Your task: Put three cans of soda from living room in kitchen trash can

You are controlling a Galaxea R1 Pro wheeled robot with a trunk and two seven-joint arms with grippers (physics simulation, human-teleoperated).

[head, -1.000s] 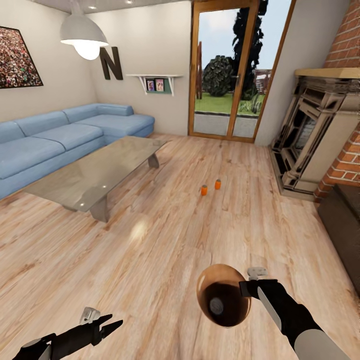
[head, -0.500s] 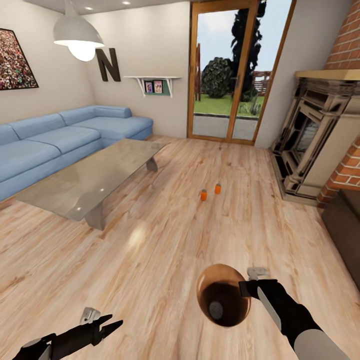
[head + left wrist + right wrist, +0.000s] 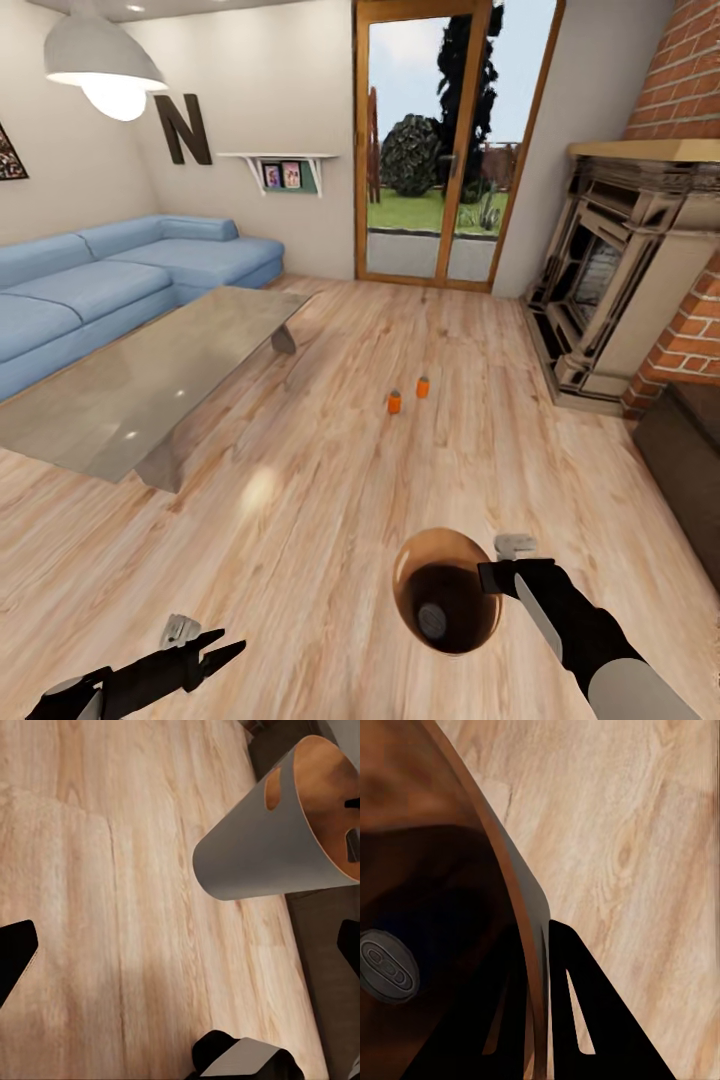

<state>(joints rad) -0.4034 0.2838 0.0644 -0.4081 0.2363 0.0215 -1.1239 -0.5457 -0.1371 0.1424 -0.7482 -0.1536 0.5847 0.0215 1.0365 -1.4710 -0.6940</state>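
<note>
Two orange cans of soda (image 3: 394, 402) (image 3: 423, 387) stand on the wood floor of the living room, well ahead of me. My right gripper (image 3: 487, 578) is shut on the rim of the brown trash can (image 3: 447, 590), held low in front of me. A third can lies inside it, its grey top (image 3: 432, 618) showing. The right wrist view has the fingers (image 3: 572, 1009) pinching the bin wall (image 3: 521, 907), with the can top (image 3: 388, 966) inside. My left gripper (image 3: 225, 650) hangs open and empty, and in its wrist view the bin (image 3: 255, 855) is off to the side.
A long grey low table (image 3: 150, 370) and a blue corner sofa (image 3: 90, 290) stand to the left. The brick fireplace (image 3: 610, 300) and a dark block (image 3: 690, 440) line the right. Wood-framed glass doors (image 3: 440, 150) are at the back. Open wood floor (image 3: 330, 480) leads to the cans.
The whole head view has shifted, so the camera has moved forward and turned slightly right; table and sofa slid left. Both arms and the held bin keep their places in the picture.
</note>
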